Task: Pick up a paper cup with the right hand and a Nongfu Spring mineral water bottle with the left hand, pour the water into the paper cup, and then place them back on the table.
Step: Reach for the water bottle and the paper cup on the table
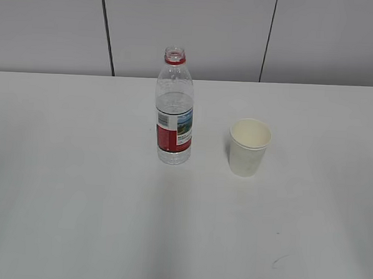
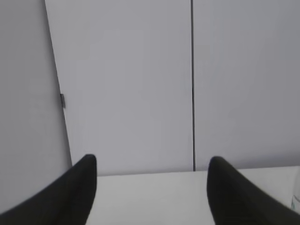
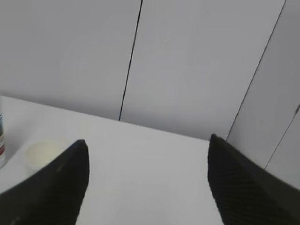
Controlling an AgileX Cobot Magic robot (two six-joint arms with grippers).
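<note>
The Nongfu Spring bottle [image 1: 174,111] stands upright and uncapped on the white table [image 1: 78,184], with water in it up to about the shoulder. The paper cup [image 1: 249,146] stands upright to its right, apart from it. Neither arm shows in the exterior view. My left gripper [image 2: 152,161] is open and empty, facing the back wall; a sliver of the bottle [image 2: 295,202] shows at the right edge. My right gripper [image 3: 147,140] is open and empty; the cup [image 3: 41,155] is off to its left, partly behind the left finger, and the bottle's label [image 3: 2,140] shows at the left edge.
Grey wall panels with dark seams [image 1: 107,29] stand behind the table's far edge. A small dark scuff mark [image 1: 279,261] lies on the table near the front right.
</note>
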